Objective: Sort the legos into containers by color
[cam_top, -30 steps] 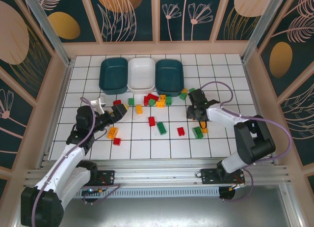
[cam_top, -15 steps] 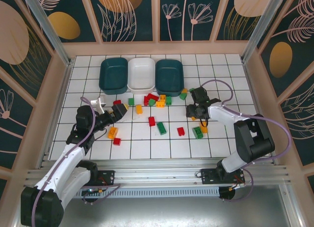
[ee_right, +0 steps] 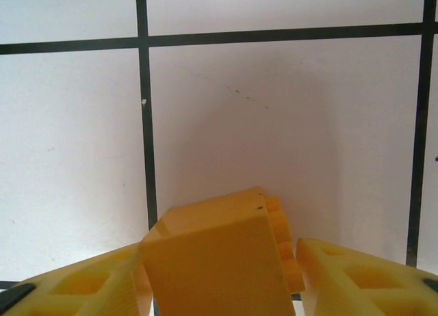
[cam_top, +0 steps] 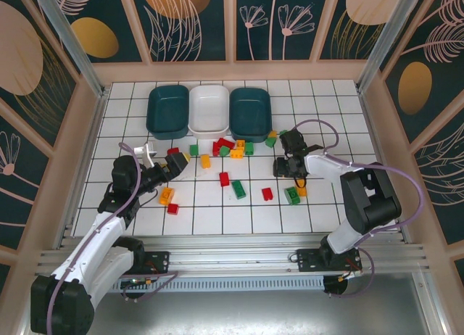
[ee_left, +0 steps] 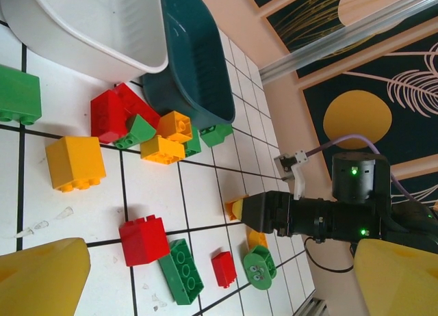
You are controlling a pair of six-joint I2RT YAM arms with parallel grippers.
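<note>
Left gripper (cam_top: 165, 159): jaws spread wide, high over the left half of the tiled table (cam_top: 326, 103), with a red brick (cam_top: 172, 151) just beside its far side.
Bricks near the left arm: a yellow brick (cam_top: 167, 196) and a second red brick (cam_top: 172, 209) lie close together, toward the near edge.
Left teal tub (cam_top: 167, 112): at the far edge, its long side against the white tub.
White tub (cam_top: 209, 109): middle of the row of three, touching both teal tubs.
Scattered cluster (cam_top: 230, 148): red, green and yellow bricks lie on the tiles just on the near side of the white tub and the right teal tub, some touching.
Mid-table bricks: a red block (cam_top: 225, 179), a long green brick (cam_top: 238, 189) and a small red brick (cam_top: 267, 193) lie apart from one another, between the two arms.
Right teal tub (cam_top: 250, 112): right end of the row.
Right gripper (cam_top: 291, 168): down at the tiles right of centre, jaws narrowed around an orange-yellow brick (ee_right: 212, 261).
Fingers (ee_right: 75, 288): the left one lies against the brick, the other just beside its studs; I cannot tell if the grip is firm.
Bricks at the right: a round-studded green piece (cam_top: 292, 196) and a yellow piece (cam_top: 301, 192), touching, just nearside of the right gripper.
</note>
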